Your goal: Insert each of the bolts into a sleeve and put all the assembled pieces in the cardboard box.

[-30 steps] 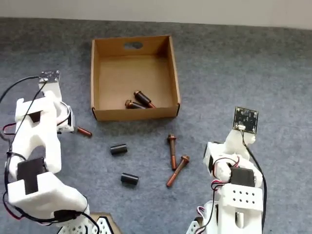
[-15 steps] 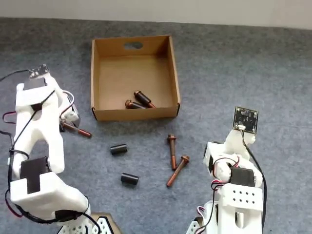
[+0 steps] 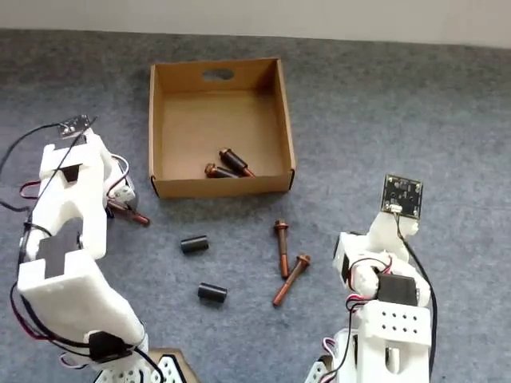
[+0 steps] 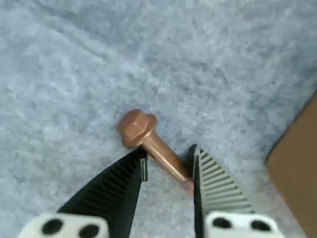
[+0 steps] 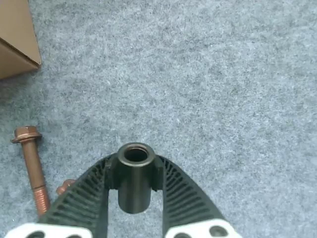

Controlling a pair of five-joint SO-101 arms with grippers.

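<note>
A copper bolt (image 4: 137, 130) lies on the grey carpet just left of the cardboard box (image 3: 219, 186). My left gripper (image 4: 168, 154) is open, low over this bolt (image 3: 136, 215), with one finger on each side of its shaft. My right gripper (image 5: 133, 162) is shut on a black sleeve (image 5: 133, 186), held upright with its bore facing the camera, at the front right of the table. Two more bolts (image 3: 282, 246) (image 3: 291, 279) and two loose sleeves (image 3: 194, 244) (image 3: 212, 293) lie in front of the box. Inside the box rest two assembled pieces (image 3: 227, 166).
The box corner (image 5: 17, 42) and a bolt (image 5: 30, 163) lie beyond my right gripper. A box wall (image 4: 297, 168) stands close beside my left gripper. Open carpet stretches right of the box and around the right arm (image 3: 383, 295).
The left arm has swung and turned over the bolt beside the box, which has stayed on the carpet. The right arm has not moved.
</note>
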